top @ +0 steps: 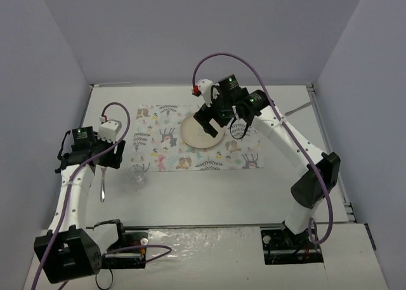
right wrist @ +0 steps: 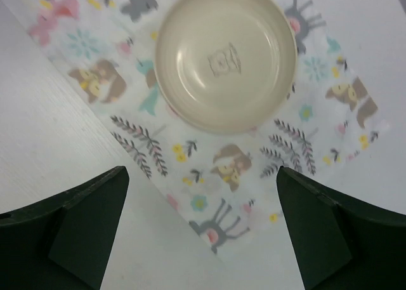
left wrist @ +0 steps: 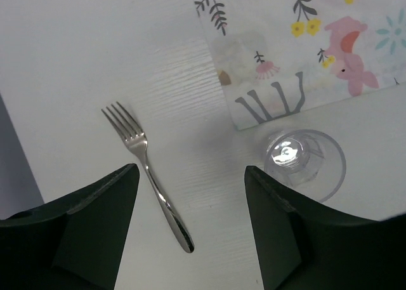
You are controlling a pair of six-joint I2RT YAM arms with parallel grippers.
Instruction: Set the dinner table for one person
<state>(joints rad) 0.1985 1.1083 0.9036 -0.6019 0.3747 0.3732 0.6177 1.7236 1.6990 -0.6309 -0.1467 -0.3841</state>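
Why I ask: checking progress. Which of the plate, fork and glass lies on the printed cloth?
The cream plate: it alone rests on the cloth. The fork and the clear glass sit on the bare tabletop beside it.

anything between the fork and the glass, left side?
Nothing. In the left wrist view, only bare dinner table separates the fork from the glass. The printed cloth sits off that line.

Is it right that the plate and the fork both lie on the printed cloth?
Only the plate lies on the printed cloth. The fork lies on the bare dinner table beside it, as the left wrist view shows.
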